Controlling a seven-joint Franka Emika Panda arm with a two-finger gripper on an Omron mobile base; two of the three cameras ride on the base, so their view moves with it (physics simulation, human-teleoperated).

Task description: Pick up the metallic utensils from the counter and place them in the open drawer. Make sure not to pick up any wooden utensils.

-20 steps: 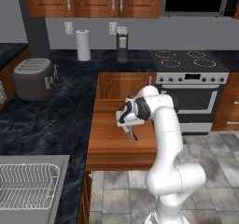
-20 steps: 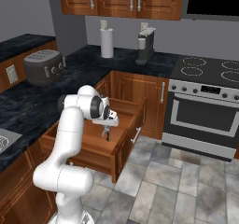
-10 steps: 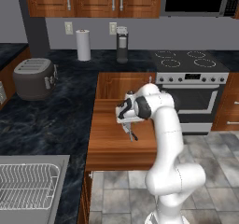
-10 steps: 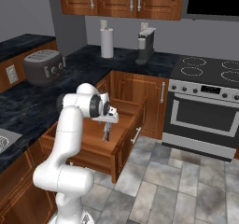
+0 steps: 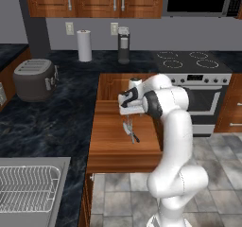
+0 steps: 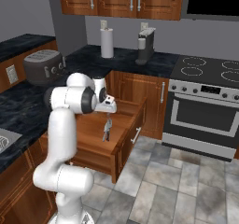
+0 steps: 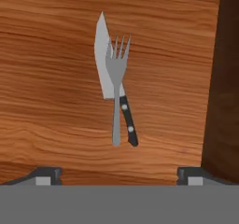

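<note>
- Pincer (image 7: 116,174) hangs over the open drawer (image 5: 106,148), jaws spread wide, holding nothing.
- Fork (image 7: 115,90) lies on the drawer floor, across the knife (image 7: 109,73); both well inside the drawer walls.
- Risk: dropping lower from here could knock the stacked pair askew.
- Risk: a sideways exit might clip the drawer's side wall, which stands near one fingertip (image 7: 193,175).
</note>
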